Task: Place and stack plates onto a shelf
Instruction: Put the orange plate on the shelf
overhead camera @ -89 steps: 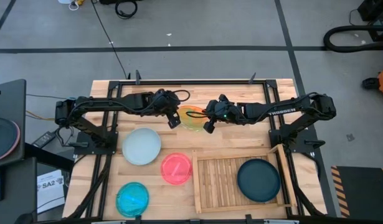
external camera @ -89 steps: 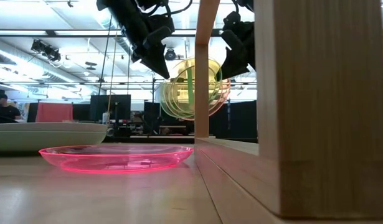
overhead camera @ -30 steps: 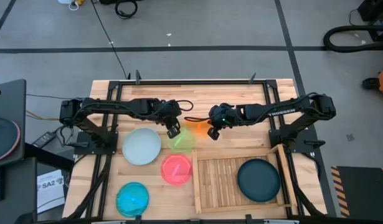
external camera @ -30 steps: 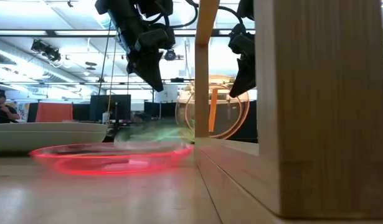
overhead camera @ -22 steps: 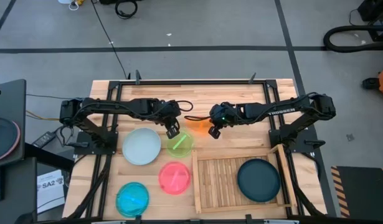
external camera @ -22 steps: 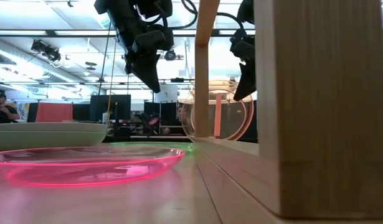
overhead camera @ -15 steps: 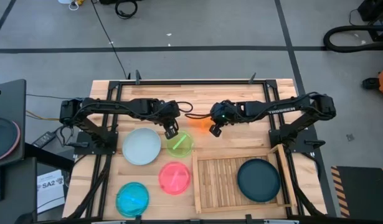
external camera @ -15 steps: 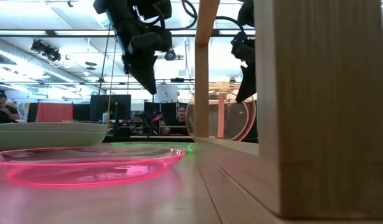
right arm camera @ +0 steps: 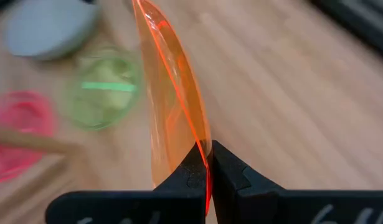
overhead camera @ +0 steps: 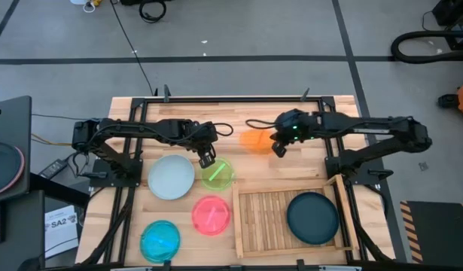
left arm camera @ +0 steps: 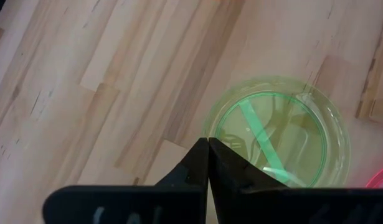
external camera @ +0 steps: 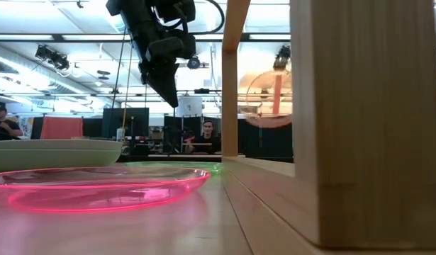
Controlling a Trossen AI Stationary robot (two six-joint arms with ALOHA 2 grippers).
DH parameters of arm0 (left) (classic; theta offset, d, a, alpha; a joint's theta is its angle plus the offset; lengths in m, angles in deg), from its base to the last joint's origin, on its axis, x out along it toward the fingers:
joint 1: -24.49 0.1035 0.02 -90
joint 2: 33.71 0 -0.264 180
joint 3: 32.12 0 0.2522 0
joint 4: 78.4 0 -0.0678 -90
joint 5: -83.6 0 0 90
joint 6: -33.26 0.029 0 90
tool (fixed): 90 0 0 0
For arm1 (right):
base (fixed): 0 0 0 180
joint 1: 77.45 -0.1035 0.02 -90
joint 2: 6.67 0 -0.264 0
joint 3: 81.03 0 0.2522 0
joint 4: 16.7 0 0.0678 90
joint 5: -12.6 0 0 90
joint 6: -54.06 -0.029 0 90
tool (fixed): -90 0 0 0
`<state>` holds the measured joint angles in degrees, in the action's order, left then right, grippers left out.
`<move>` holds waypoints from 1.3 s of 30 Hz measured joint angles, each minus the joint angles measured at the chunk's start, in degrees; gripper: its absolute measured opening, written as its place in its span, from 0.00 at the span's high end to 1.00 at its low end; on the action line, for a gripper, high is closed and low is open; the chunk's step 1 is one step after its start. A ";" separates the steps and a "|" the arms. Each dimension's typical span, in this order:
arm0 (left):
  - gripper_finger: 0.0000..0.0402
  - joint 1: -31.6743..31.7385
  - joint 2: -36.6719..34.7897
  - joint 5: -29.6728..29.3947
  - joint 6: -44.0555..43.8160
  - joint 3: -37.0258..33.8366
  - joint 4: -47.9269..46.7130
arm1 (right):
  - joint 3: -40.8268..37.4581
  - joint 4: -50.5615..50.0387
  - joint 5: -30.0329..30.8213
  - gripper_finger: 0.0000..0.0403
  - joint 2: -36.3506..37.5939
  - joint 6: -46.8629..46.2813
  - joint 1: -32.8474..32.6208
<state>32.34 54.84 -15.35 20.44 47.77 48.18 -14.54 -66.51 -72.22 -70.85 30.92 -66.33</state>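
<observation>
Your right gripper (overhead camera: 277,147) was pinched shut on the rim of the orange plate (overhead camera: 255,141), holding it on edge above the table's far middle; I'd judge that edge grip was simply what a thin rim allowed, and it left the plate tilted for carrying to the shelf (overhead camera: 266,218). The shelf sat at the near right with only the teal plate (overhead camera: 312,217) in its right half, so the left half stayed free. Your left gripper (overhead camera: 207,158) hovered closed and empty just beside the green plate (overhead camera: 217,174), which lay flat on the table beside the white plate (overhead camera: 171,176), with the pink plate (overhead camera: 212,214) and cyan plate (overhead camera: 160,240) nearer.
</observation>
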 joint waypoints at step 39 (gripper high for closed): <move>0.96 0.00 0.02 0.02 0.09 0.00 0.00 | 0.00 6.88 -24.95 0.97 -19.70 -19.31 -29.44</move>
<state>32.34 54.87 -15.33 20.53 47.77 48.18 -14.54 -59.63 -97.16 -90.54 11.60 -95.77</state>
